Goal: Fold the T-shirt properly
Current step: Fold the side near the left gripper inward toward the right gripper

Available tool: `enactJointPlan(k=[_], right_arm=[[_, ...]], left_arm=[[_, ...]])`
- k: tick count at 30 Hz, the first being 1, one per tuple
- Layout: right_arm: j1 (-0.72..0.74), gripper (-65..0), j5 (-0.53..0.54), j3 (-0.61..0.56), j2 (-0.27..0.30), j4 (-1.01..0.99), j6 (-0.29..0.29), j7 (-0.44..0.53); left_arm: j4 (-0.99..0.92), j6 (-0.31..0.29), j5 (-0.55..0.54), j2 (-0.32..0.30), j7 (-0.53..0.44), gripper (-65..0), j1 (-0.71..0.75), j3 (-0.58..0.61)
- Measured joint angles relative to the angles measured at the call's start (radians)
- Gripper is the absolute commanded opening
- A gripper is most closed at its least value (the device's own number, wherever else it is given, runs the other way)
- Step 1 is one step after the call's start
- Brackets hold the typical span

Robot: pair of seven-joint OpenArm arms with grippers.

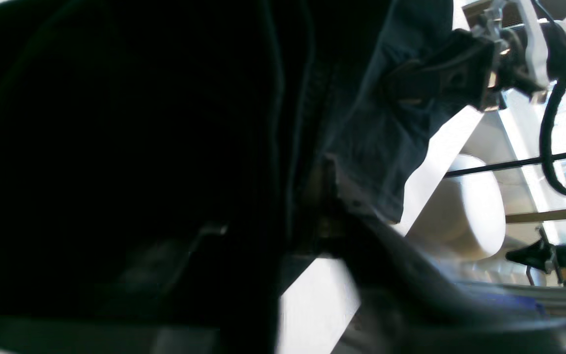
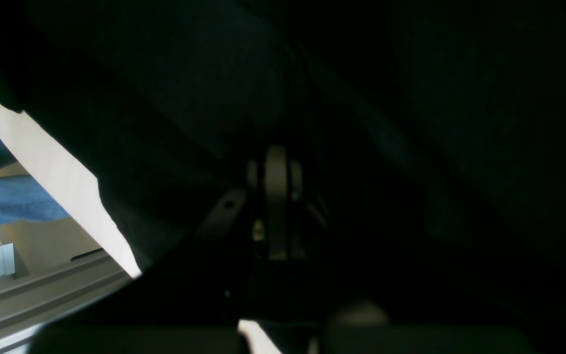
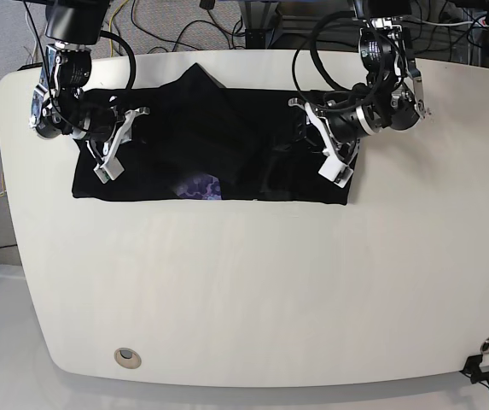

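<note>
Across table's (image 3: 227, 282) 12 o'clock edge: large black cloth T-shirt (image 3: 253, 154), long axis 9-to-3; left gripper (image 3: 334, 154) at 3 end, right gripper (image 3: 107, 149) at 9 end, equally near; both apparently pinching cloth, can't confirm.

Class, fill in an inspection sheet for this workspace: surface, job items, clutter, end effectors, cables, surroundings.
Surface: white table, two small round fittings near its front edge.
Job items: black T-shirt spread across the far side, a purple print patch showing.
Clutter: nothing seen.
End effectors: left end effector and right end effector are over the shirt's ends; grip unclear.
Cables: black cables loop at both arms.
Surroundings: more wiring behind the table.
</note>
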Motion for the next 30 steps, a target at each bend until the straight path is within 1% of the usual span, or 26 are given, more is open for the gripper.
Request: enactJointPlan(k=[1, 2, 3, 4, 6, 8, 10, 11, 12, 15, 16, 18, 19, 21, 22, 23, 24, 26, 27, 28, 29, 30], right_arm=[[0.0, -65.0, 0.0, 0.0, 0.0, 0.0, 0.0, 0.0], [-0.001, -65.0, 0.0, 0.0, 0.0, 0.0, 0.0, 0.0], [-0.002, -65.0, 0.0, 0.0, 0.0, 0.0, 0.0, 0.0], [-0.002, -65.0, 0.0, 0.0, 0.0, 0.0, 0.0, 0.0], [-0.002, -65.0, 0.0, 0.0, 0.0, 0.0, 0.0, 0.001], [0.0, -65.0, 0.0, 0.0, 0.0, 0.0, 0.0, 0.0], [0.0, -65.0, 0.0, 0.001, -0.009, 0.0, 0.0, 0.0], [0.0, -65.0, 0.0, 0.001, -0.013, 0.0, 0.0, 0.0], [0.0, -65.0, 0.0, 0.001, -0.017, 0.0, 0.0, 0.0], [0.0, -65.0, 0.0, 0.001, -0.019, 0.0, 0.0, 0.0], [0.0, -65.0, 0.0, 0.001, -0.019, 0.0, 0.0, 0.0], [0.0, -65.0, 0.0, 0.001, -0.019, 0.0, 0.0, 0.0], [0.0, -65.0, 0.0, 0.001, -0.019, 0.0, 0.0, 0.0], [0.0, -65.0, 0.0, 0.001, -0.019, 0.001, 0.0, 0.0], [0.0, -65.0, 0.0, 0.001, -0.019, 0.002, 0.0, 0.0], [0.0, -65.0, 0.0, 0.001, -0.019, 0.002, 0.0, 0.002], [0.0, -65.0, -0.001, 0.001, -0.019, 0.002, 0.0, 0.004], [0.0, -65.0, -0.001, 0.0, -0.019, 0.002, 0.0, 0.01], [-0.002, -65.0, -0.001, 0.0, -0.019, 0.002, 0.0, 0.015], [-0.002, -65.0, -0.001, 0.0, -0.019, 0.002, 0.0, 0.016], [-0.002, -65.0, -0.002, 0.0, -0.019, 0.002, 0.0, 0.016], [-0.002, -65.0, -0.001, 0.0, -0.019, 0.002, 0.0, 0.018]], left_arm=[[0.0, 0.0, -0.002, -0.001, 0.004, -25.8, -0.002, 0.0], [0.0, 0.0, -0.002, -0.001, 0.001, -19.6, -0.006, 0.001], [0.0, 0.0, -0.005, 0.002, 0.0, -15.8, -0.009, 0.004], [0.0, 0.0, -0.008, 0.011, -0.001, -14.0, -0.011, 0.016], [-0.001, 0.004, -0.034, 0.017, -0.001, -14.7, -0.014, 0.075], [-0.002, 0.003, -0.103, 0.023, 0.006, -16.0, -0.034, 0.146], [0.004, 0.0, -0.205, 0.019, 0.001, -16.6, -0.062, 0.181], [0.017, 0.0, -0.251, 0.004, -0.003, -16.7, -0.072, 0.183], [0.032, -0.003, -0.27, -0.02, -0.003, -16.7, -0.077, 0.178], [0.059, -0.002, -0.241, -0.122, 0.0, -16.7, -0.075, 0.131], [0.07, -0.001, -0.208, -0.155, 0.004, -16.7, -0.073, 0.11], [0.092, 0.0, -0.127, -0.232, -0.014, -16.7, -0.077, 0.105], [0.098, -0.002, -0.083, -0.267, -0.045, -16.7, -0.078, 0.114], [0.105, 0.003, -0.011, -0.322, -0.137, -16.7, -0.074, 0.15], [0.106, 0.002, 0.022, -0.336, -0.148, -17.9, -0.069, 0.175], [0.105, 0.0, 0.07, -0.345, -0.167, -21.2, -0.064, 0.196], [0.103, -0.004, 0.116, -0.35, -0.189, -26.5, -0.063, 0.217], [0.103, -0.004, 0.206, -0.354, -0.246, -41.7, -0.052, 0.245], [0.103, -0.003, 0.248, -0.354, -0.27, -51.1, -0.046, 0.259], [0.102, -0.004, 0.291, -0.352, -0.27, -59.8, -0.04, 0.269], [0.097, -0.004, 0.335, -0.349, -0.264, -65.0, -0.036, 0.27], [0.087, -0.004, 0.355, -0.348, -0.267, -65.0, -0.036, 0.27]])
